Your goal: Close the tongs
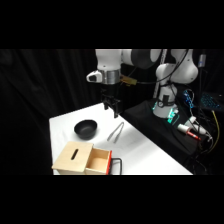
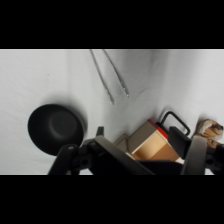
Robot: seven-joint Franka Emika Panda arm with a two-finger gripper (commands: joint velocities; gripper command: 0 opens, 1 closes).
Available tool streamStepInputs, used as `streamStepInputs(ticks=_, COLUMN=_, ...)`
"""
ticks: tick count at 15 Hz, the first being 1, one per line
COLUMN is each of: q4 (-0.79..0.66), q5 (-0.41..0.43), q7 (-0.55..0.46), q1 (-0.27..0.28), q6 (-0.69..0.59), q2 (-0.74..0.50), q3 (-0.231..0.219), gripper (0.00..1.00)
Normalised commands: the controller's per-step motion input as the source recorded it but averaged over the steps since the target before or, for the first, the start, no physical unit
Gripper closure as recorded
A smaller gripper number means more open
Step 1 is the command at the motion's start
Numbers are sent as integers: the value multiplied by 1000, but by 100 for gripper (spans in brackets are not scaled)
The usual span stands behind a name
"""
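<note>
- Gripper (image 1: 111, 107): hangs in the air above the far part of the table (image 1: 145, 150), holding nothing. Side view shows two short black fingers pointing down with a gap between them. The gap is wide; the wrist view shows both fingers standing wide apart at the bottom edge.
- Tongs (image 1: 116, 132): one pair, lying flat on the table at about 5 o'clock from the gripper in the side view, clear of it. Slim grey-silver metal, two thin arms.
- Tongs, wrist view (image 2: 110, 75): arms run from the top edge downward, tips apart, so the tongs lie open. They sit at 12 o'clock in that view.
- Black bowl (image 1: 86, 128): one, upright, at 9 o'clock from the tongs, near but not touching.
- Wooden box (image 1: 82, 159): one, at the near table edge, slot in its top, drawer pulled partly out, with a black handle (image 1: 116, 166).
</note>
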Motion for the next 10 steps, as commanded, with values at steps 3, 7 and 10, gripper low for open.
streamStepInputs(ticks=3, q4=-74, q5=-34, q7=-64, q1=-39, q6=72, q2=5, q3=-21, gripper=0)
streamStepInputs(ticks=7, q4=-261, q5=-77, q7=-209, q1=-99, q6=211, q2=-91, q3=-79, gripper=0)
streamStepInputs(ticks=10, q4=-410, q5=-62, q7=-372, q1=-120, q6=301, q2=-197, q3=-92, gripper=0)
